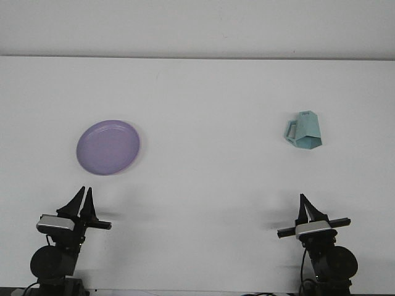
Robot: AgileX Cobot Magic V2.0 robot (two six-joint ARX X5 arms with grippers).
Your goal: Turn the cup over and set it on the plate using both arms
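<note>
Cup [305, 131], angular teal, far right of round plate [108, 147]

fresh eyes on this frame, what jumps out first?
A purple plate lies left of centre on the white table; a teal cup lies tipped on its side at the right. Both pincers, left and right, wait near the front edge, holding nothing.

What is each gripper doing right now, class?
Left gripper: slightly open, holding nothing.
Right gripper: shut, holding nothing.
</note>
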